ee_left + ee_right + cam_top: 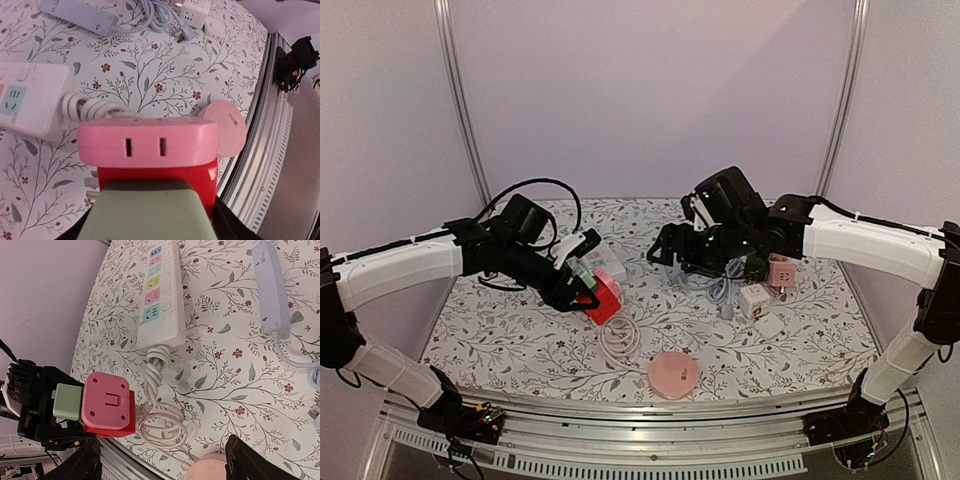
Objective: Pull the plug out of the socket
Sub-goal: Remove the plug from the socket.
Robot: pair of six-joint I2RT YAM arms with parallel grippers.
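Note:
A pink cube plug (147,142) sits pressed onto a red socket block (205,175); they show joined in the right wrist view, pink (106,402) on red (112,429), and in the top view (603,297). My left gripper (578,282) is shut on the red block; its black fingers lie on either side of it. My right gripper (167,465) is open and empty, and in the top view (665,250) it hovers right of the block, apart from it.
A white power strip (160,295) lies behind the block, its coiled cable (160,425) beside it. A pink round disc (673,373) lies near the front edge. A grey strip (270,290) and small cube sockets (760,298) lie at the right.

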